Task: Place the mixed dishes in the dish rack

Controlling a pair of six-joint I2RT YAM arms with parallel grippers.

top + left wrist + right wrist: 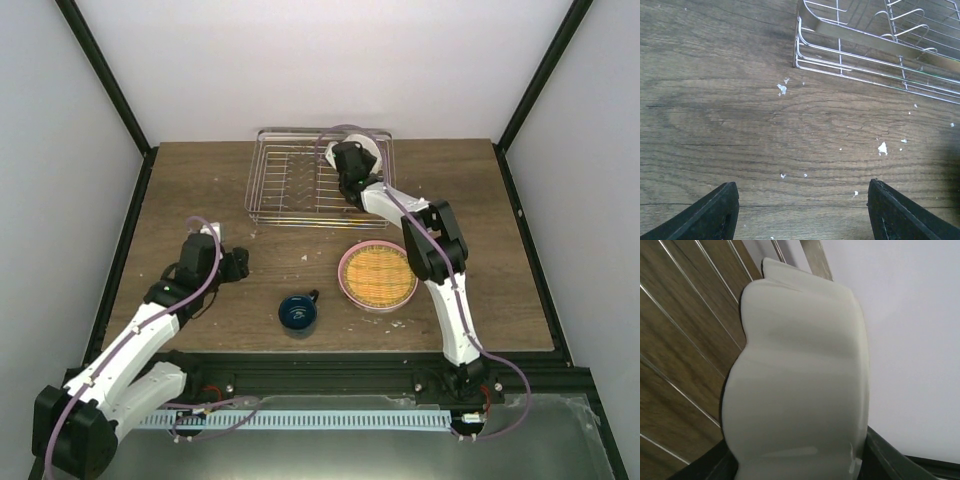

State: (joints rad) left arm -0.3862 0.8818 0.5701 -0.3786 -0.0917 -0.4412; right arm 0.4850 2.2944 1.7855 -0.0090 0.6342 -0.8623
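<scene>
Right pincer is shown clamped on the small white scalloped bowl, held above the far right corner of the dish rack. The bowl is best lowered slowly, tilted between prongs, and released only once seated.

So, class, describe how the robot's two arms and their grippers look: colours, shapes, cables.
Both the left arm and the right arm have white tubular links joined by chunky black joints. A pale lilac cable loops along each. The left gripper and right gripper are black, with wedge-shaped fingers.
</scene>
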